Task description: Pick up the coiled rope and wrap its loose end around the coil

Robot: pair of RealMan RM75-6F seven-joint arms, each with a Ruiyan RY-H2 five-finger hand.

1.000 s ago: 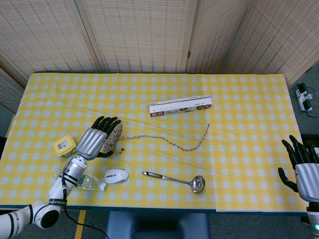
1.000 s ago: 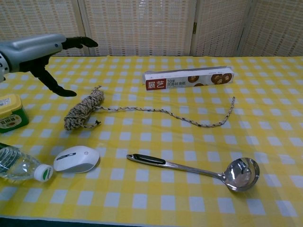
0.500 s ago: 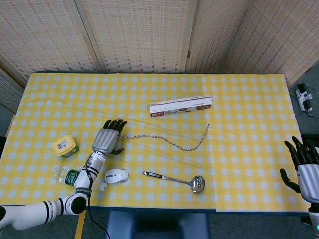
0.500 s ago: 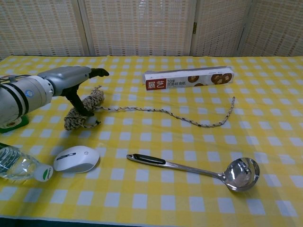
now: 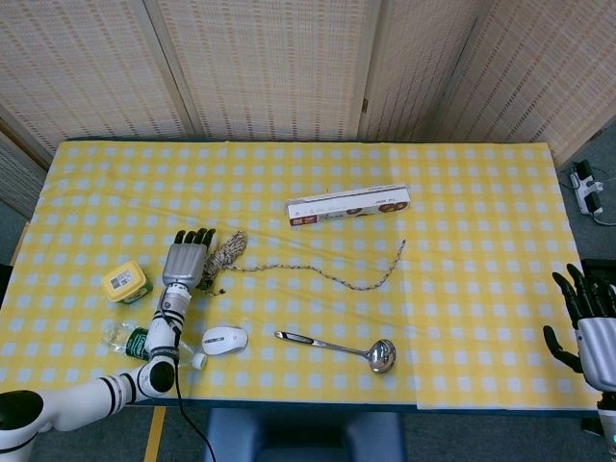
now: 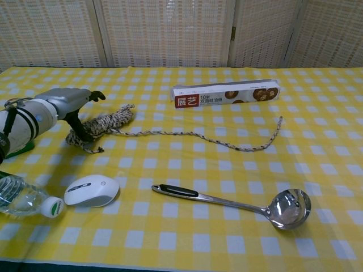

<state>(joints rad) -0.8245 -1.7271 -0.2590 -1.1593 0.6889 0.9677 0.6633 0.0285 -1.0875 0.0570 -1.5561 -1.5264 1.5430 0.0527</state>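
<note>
Bottle (image 6: pixel 22 199) first, lying on its side at the near left edge with a green label and white cap; a yellow tub (image 5: pixel 125 282) with a label sits just behind it. The left hand (image 5: pixel 187 263) lies low over the checked tablecloth (image 5: pixel 462 192) right against the left end of the coiled rope (image 6: pixel 101 125). From the chest view its thumb hooks down onto the coil and the other fingers reach over the top (the hand is still open, not grasping the coil yet). The loose end (image 6: pixel 238 141) trails right across the cloth and curls up near the box. In front of the coil there's a white mouse (image 6: pixel 91 190), then a steel ladle (image 6: pixel 238 204) with a black grip.

The chest view shows the thumb under the hand, which the head view hides. Only the head view catches the right hand (image 5: pixel 585 318), off the right table edge, fingers spread, holding nothing.

Writing: the long box (image 6: pixel 227 94) has a red patch with Chinese characters and "10米", plus pictures of cookies. The tub's label is too small to read.
</note>
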